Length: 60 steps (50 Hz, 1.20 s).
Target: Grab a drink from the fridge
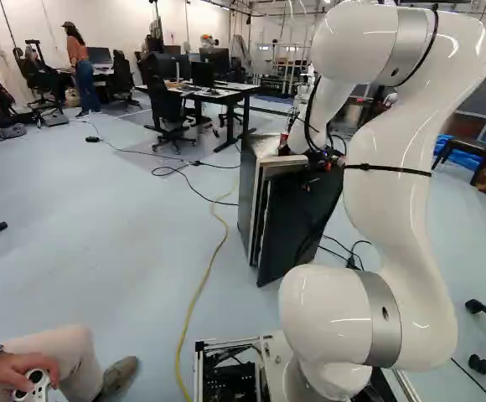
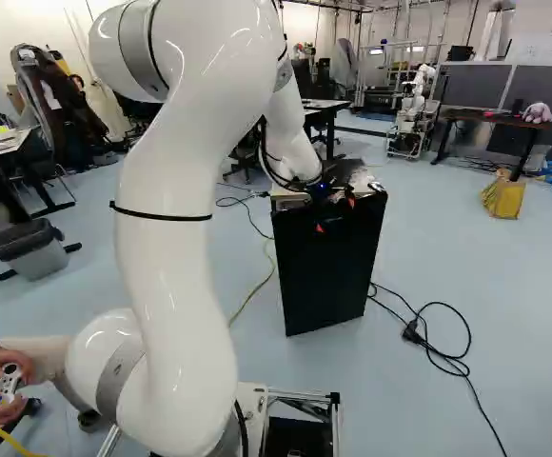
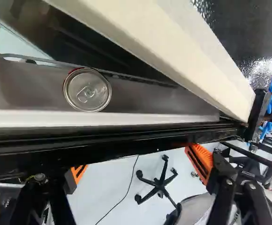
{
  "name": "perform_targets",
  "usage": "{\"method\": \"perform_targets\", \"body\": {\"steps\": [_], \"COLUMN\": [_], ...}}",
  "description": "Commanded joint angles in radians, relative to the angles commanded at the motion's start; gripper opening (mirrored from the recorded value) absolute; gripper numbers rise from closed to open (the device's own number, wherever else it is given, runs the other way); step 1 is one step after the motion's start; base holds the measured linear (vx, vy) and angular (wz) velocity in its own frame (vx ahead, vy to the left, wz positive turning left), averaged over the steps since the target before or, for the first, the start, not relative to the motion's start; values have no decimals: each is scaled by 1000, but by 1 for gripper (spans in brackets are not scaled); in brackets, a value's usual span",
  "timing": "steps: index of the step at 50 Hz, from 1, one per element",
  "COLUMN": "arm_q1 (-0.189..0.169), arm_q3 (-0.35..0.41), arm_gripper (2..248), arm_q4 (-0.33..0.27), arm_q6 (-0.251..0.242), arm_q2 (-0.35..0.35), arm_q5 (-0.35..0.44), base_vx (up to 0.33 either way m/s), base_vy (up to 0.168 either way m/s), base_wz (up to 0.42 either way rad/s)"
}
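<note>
Sitting inside the fridge door [image 3: 103,144], the can [image 3: 87,90] is mostly hidden below its lid; the wide-spread gripper [image 2: 336,212] is partly door-blocked too.

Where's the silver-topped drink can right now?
Wrist view: the silver-topped drink can stands on the grey door shelf, beside its thin wire rail, across the black fridge door from the orange-padded fingers.

Pale blue floor [image 1: 100,243] all round, running back to a white wall [image 1: 117,21]; black office chairs [image 1: 166,109] by a desk [image 1: 235,90], grey partitions [image 2: 476,86] behind a dark table [image 2: 490,116].
</note>
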Motion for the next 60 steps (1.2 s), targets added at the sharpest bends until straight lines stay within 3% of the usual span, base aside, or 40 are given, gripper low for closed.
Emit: {"method": "perform_targets", "body": {"steps": [60], "arm_q1": [4], "arm_q3": [-3], "arm_gripper": [247], "arm_q4": [152], "arm_q6": [0], "arm_q2": [-2], "arm_q5": [0], "base_vx": [0], "base_vy": [0], "base_wz": [0]}}
